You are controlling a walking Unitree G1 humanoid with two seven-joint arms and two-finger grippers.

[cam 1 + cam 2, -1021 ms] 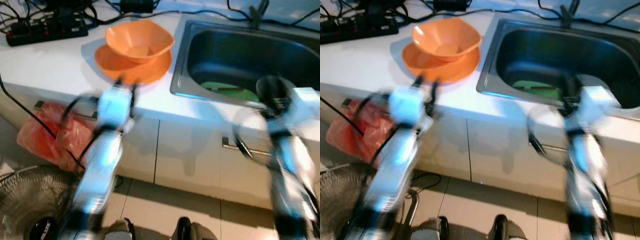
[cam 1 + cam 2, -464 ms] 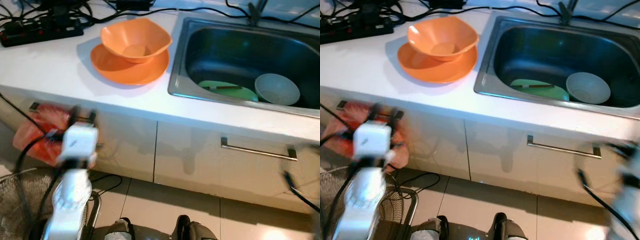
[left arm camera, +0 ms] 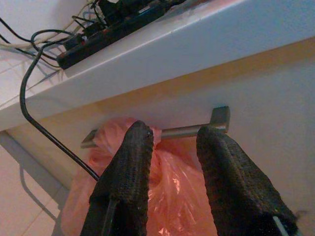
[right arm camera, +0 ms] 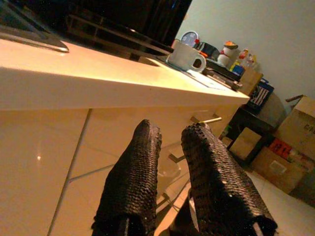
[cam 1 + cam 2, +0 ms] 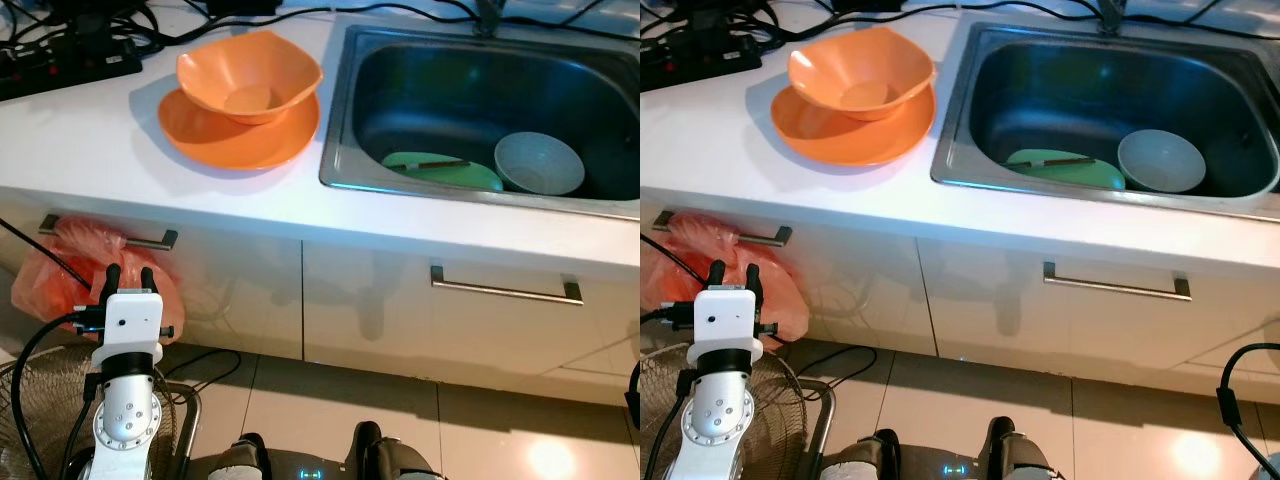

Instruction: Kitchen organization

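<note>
Two orange dishes, a bowl [image 5: 250, 76] nested on a plate [image 5: 238, 135], sit on the counter [image 5: 90, 140] well above and beyond the left gripper [image 5: 128, 276], whose fingers stand apart before a red bag [image 3: 147, 191]. Right gripper [image 4: 170, 137] fingers: slightly apart, holding nothing.

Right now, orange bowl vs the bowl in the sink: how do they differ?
The orange bowl is bright orange with a squarish, wavy rim; the grey bowl is pale grey and round. The orange bowl sits on an orange plate on the counter; the grey bowl sits down in the sink beside a green plate. Both stand upright and look empty.
</note>
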